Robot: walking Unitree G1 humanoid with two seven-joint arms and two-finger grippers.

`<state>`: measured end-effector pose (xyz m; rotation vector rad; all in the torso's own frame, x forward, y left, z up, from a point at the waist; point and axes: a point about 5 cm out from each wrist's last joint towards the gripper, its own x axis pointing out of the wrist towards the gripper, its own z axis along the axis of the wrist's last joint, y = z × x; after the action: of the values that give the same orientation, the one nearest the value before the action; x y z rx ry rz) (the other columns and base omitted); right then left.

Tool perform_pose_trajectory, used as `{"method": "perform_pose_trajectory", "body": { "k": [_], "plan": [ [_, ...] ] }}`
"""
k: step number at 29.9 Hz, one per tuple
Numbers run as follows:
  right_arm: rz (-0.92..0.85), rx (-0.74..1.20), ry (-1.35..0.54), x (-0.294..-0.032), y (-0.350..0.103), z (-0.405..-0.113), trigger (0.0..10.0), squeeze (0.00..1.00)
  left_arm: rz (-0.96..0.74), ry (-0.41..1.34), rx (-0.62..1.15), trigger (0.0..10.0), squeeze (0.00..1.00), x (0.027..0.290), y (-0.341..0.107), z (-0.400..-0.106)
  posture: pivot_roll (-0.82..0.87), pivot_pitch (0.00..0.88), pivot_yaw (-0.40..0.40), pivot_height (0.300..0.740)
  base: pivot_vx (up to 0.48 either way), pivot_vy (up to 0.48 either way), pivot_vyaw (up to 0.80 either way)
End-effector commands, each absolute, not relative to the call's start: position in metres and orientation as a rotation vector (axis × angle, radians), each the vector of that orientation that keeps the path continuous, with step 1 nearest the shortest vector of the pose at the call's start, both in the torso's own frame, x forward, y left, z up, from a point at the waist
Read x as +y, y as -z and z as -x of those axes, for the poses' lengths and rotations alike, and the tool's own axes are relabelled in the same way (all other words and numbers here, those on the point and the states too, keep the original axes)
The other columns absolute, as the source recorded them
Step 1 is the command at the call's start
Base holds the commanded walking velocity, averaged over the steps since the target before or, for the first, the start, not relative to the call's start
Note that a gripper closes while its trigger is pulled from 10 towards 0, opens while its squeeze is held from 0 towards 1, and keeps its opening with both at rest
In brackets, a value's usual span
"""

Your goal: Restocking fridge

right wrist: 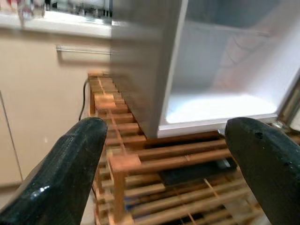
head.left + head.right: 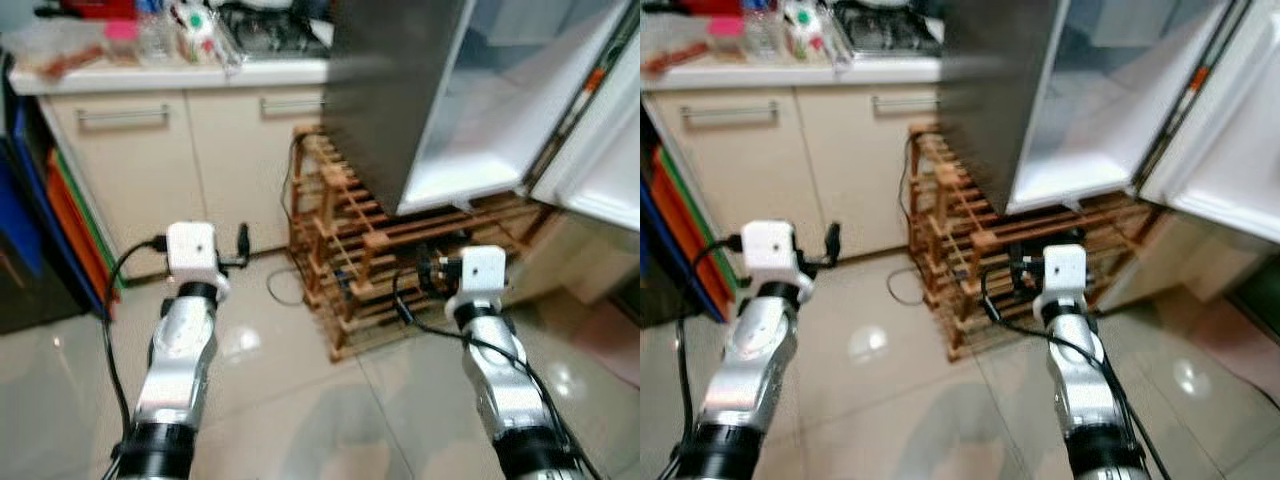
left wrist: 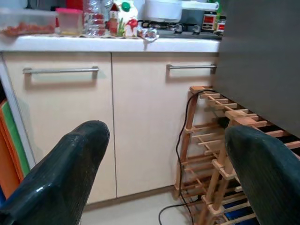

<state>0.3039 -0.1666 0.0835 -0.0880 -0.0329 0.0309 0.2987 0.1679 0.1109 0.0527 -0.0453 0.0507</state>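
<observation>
Left eye view gave you a slightly blurred look at the kitchen: the fridge door [image 2: 400,90] stood swung open over a wooden rack [image 2: 370,250], its upper part cut off by the frame edge, and the white inner liner [image 2: 500,110] looked bare as far as you could see. Both silver arms reached forward over the tiled floor [image 2: 280,400]. The fingers of the left end effector [image 2: 243,243] were mostly hidden behind its white wrist block. The right end effector [image 2: 428,272] sat dark against the rack and was hard to read from there.

Right eye view showed you the same scene, with the worktop [image 2: 770,70] above pale cabinet doors [image 2: 750,170] and a black cable [image 2: 902,290] trailing on the floor beside the rack.

Left wrist view showed you the left end effector's fingers [image 3: 61,178] spread wide with nothing between them, facing the cabinets. On the worktop stood a clear tub [image 3: 26,22] of reddish contents, a pink-lidded cup [image 3: 69,21] and bottles too small to identify.

Right wrist view showed you the right end effector's fingers [image 1: 65,173] equally wide apart and empty, aimed at the fridge's white inner floor [image 1: 215,108], just above the rack.
</observation>
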Motion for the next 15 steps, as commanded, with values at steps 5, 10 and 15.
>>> {"method": "perform_pose_trajectory", "body": {
  "k": [5, 10, 15],
  "plan": [
    [0.086, 0.001, -0.019, -0.1734, -0.0765, -0.3025, 10.0, 0.00, -0.075, -0.027, -0.064, 10.0, 0.00, 0.1571, -0.1160, -0.3001, -0.01, 0.000, -0.060, 0.740, 0.445, 0.000, 0.00],
    [0.115, -0.012, -0.041, -0.1710, -0.0788, -0.3046, 10.0, 0.00, -0.077, -0.030, -0.064, 10.0, 0.00, 0.1565, -0.1161, -0.3012, 0.00, 0.000, -0.066, 0.740, 0.445, 0.000, 0.12],
    [0.112, -0.028, -0.052, -0.1682, -0.0841, -0.3103, 10.0, 0.00, -0.087, -0.028, -0.087, 10.0, 0.00, 0.1534, -0.1208, -0.3036, 0.00, 0.000, -0.075, 0.740, 0.451, 0.000, 0.57]
  ]
}}
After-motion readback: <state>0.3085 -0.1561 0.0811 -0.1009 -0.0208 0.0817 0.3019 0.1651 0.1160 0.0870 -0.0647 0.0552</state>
